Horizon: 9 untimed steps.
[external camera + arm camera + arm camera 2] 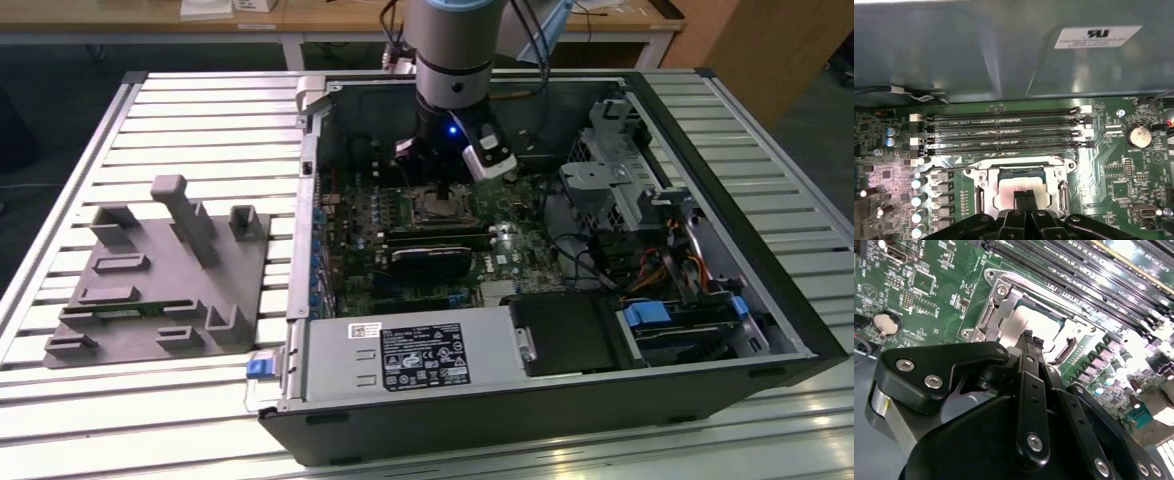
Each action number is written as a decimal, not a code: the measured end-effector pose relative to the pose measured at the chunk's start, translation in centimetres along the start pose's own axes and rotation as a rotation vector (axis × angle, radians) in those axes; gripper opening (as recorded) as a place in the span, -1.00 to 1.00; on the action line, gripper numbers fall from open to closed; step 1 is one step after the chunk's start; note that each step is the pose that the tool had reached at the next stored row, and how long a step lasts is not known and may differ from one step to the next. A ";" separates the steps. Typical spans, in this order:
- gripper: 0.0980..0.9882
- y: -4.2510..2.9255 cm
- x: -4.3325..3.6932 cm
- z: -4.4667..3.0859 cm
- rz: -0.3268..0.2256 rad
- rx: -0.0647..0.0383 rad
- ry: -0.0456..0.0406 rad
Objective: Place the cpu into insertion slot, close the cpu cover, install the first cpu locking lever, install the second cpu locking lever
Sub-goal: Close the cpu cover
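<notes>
I count one cpu (pixel 1016 189) seated in one insertion slot (pixel 972 176), one cpu cover (pixel 988 181) lying over it, jaws pressed together just above; four memory slots (pixel 1004 131) adjacent.

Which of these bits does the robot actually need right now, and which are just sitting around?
In the job: gripper, cpu, cpu cover.
Just lying about: memory slots, coin battery, grey moulded tray, power supply.
</notes>
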<state>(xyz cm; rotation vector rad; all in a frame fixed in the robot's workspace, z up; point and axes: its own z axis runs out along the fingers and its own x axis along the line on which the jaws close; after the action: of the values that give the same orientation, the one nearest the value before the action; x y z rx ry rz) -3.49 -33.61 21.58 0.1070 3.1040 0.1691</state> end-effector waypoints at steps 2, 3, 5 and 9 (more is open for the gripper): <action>-0.98 0.05 -0.01 -0.46 0.000 0.000 0.0000; -0.98 0.08 -0.02 -0.69 0.000 0.000 0.0000; -0.98 0.12 -0.03 -1.07 0.000 0.000 0.0000; -0.98 0.13 -0.04 -1.17 0.000 0.000 -0.0001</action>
<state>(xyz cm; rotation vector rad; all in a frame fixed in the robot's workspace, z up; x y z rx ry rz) -3.49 -33.61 22.75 0.1069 3.1039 0.1696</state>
